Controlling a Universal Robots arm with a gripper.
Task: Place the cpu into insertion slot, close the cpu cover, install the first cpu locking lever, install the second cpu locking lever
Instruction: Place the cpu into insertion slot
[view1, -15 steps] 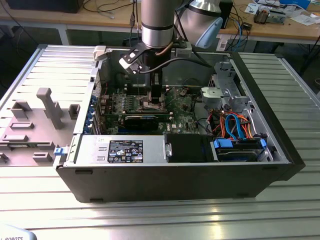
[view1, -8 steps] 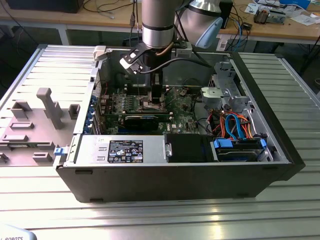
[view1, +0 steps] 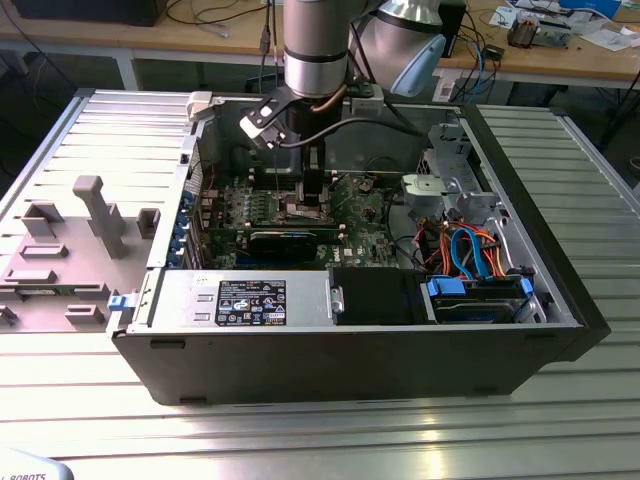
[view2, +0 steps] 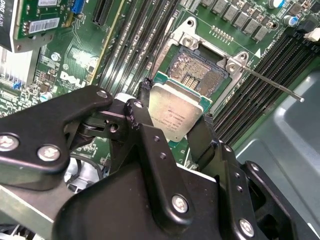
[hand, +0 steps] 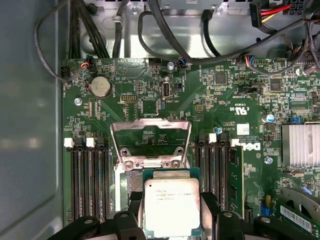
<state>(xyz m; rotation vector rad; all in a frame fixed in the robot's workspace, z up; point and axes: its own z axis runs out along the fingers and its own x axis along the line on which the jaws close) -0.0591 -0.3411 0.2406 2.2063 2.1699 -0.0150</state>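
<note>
Arm reaches down into the open computer case (view1: 520, 345) on the ribbed metal table (view1: 300, 440). The gripper (view1: 313, 190) is over the green motherboard (view1: 365, 215), at the far middle of the case. In both wrist views the black fingers (view2: 145, 95) are clamped on two opposite edges of the cpu (view2: 175, 114), silver top facing up. The cpu hangs over the near part of the insertion slot (view2: 197, 74), with the slot's far part and its contact field exposed. Cannot tell whether the chip touches the slot. The cpu cover (hand: 150, 127) is swung open, standing up from its hinge on the far side of the slot, and green board shows through its window. One locking lever (view2: 272, 84), a thin metal rod, sticks out free over the memory slots (view2: 260, 75). Power supply (view1: 240, 300) is near, towards the exterior view's left. Blue and orange cables (view1: 470, 250) are at its right.
</note>
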